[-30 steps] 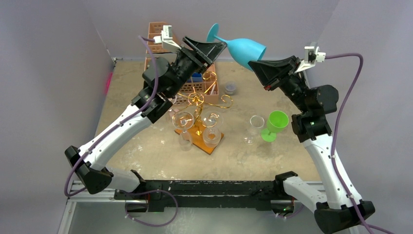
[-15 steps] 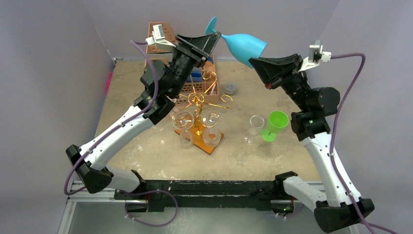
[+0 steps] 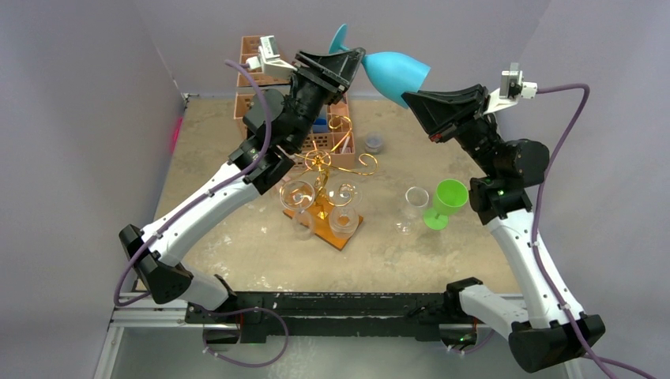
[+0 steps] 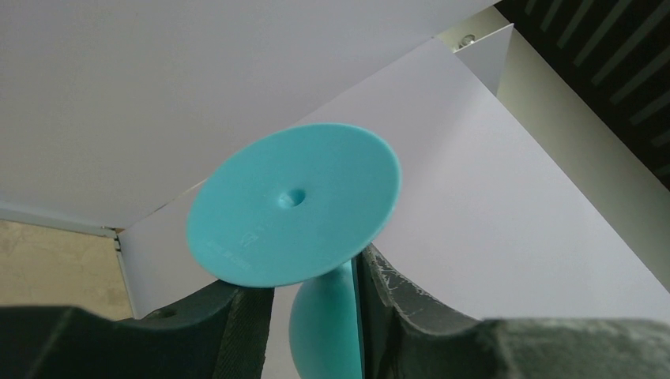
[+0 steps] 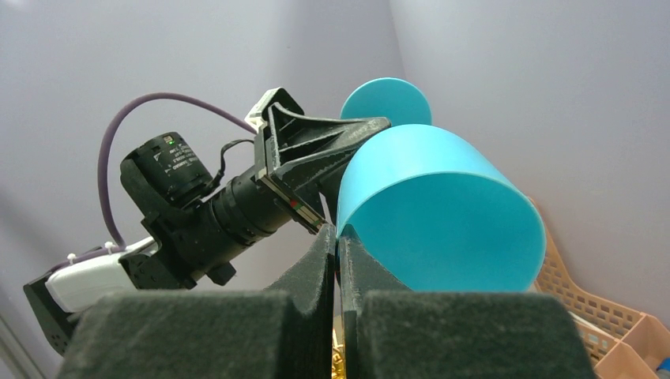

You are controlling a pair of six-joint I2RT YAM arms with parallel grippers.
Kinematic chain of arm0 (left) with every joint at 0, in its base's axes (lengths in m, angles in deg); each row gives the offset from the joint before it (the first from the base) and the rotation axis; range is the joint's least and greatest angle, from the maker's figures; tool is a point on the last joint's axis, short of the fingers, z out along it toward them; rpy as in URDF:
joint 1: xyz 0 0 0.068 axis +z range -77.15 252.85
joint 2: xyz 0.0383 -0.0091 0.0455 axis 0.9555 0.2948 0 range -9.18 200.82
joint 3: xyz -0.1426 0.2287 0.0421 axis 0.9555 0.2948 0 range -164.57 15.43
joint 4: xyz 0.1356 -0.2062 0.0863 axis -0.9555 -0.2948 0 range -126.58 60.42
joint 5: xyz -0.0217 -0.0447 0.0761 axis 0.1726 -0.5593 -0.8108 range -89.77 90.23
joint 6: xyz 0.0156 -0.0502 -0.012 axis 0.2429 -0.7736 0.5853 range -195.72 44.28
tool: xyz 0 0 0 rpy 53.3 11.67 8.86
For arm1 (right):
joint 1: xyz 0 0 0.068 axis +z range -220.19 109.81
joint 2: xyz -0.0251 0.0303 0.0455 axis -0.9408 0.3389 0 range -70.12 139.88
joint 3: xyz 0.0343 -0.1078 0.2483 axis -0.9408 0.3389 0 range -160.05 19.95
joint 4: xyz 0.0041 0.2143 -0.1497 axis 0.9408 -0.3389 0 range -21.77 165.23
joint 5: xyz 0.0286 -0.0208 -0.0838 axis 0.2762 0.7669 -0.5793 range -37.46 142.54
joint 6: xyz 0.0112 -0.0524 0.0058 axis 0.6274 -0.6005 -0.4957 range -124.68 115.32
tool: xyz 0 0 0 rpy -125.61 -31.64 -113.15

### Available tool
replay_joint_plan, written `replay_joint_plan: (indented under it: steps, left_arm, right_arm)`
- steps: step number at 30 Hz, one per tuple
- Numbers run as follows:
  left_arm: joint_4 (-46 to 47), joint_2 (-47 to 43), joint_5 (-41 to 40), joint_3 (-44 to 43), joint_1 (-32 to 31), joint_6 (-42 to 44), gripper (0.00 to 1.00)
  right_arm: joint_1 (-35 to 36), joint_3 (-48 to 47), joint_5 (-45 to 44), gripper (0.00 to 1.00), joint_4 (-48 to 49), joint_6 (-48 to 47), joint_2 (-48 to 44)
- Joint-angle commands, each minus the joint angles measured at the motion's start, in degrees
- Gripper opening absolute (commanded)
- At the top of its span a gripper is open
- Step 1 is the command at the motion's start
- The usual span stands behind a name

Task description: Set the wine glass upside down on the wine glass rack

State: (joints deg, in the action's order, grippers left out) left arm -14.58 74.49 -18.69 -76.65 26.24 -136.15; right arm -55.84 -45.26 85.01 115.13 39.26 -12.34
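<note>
The blue wine glass lies on its side high above the back of the table, foot to the left. My right gripper is shut on the bowl's rim. My left gripper straddles the stem just under the foot. One finger is against the glass and a gap shows beside the other; the foot hides the stem itself. The wine glass rack, gold wire on a brown base, stands below at mid-table.
Clear glasses hang upside down on the rack. A clear glass and a green glass stand to its right. A peach perforated organizer and a small grey cup sit at the back.
My left gripper has risen and narrowed its jaws around the stem. The glass has tipped closer to level. The right gripper keeps its hold on the rim.
</note>
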Motion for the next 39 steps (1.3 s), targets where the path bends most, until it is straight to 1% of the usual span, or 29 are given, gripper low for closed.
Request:
replay_joint_plan:
  steps: [1,4,11,16,22,26,27,29,33,35,38,39]
  left_arm:
    - [0.00,0.52,-2.83,-2.90,-0.50,1.25,0.41]
    - [1.12,1.31,-2.06,-3.32,-0.50,1.48,0.41]
    - [2.95,2.01,0.03,-3.69,-0.59,0.02,0.32]
    - [8.53,1.95,0.55,-0.83,-0.69,-1.36,0.29]
    - [11.62,1.07,0.05,1.35,-0.76,-0.13,0.01]
    - [15.02,1.23,2.05,2.62,-0.76,1.81,0.00]
    - [15.92,1.43,2.75,2.79,-0.76,2.66,0.00]
    - [18.20,1.55,3.63,3.32,-0.76,5.14,0.00]
    - [22.24,0.66,4.81,4.96,-0.76,12.36,0.00]
    - [22.77,-0.23,6.02,5.50,-0.76,16.94,0.00]
    - [22.96,-2.15,8.92,6.72,-0.76,25.01,0.00]
    - [22.79,-2.91,10.75,7.14,-0.76,27.27,0.00]
  right_arm:
    - [-0.01,0.00,0.63,0.00,4.86,0.59,-0.13]
    - [0.06,-0.03,1.33,0.00,5.27,0.92,0.23]
    - [-0.01,0.53,1.87,0.00,5.25,0.79,0.81]
    - [0.02,0.54,4.14,0.00,5.69,0.86,1.37]
    - [-0.02,1.96,4.17,0.00,5.38,0.66,1.02]
    - [0.06,2.34,2.96,0.00,3.64,1.31,0.86]
    - [0.03,2.51,2.75,0.04,3.43,1.25,0.72]
    - [-0.02,2.92,2.07,0.16,2.29,0.88,0.09]
    - [-0.01,3.61,0.49,0.46,-3.04,-1.91,-2.33]
    - [-0.09,4.04,-0.26,0.58,-6.77,-3.64,-3.90]
    - [-0.01,5.45,-1.74,0.71,-12.07,-6.12,-6.78]
    - [0.05,5.83,-2.19,0.73,-14.17,-7.31,-8.34]
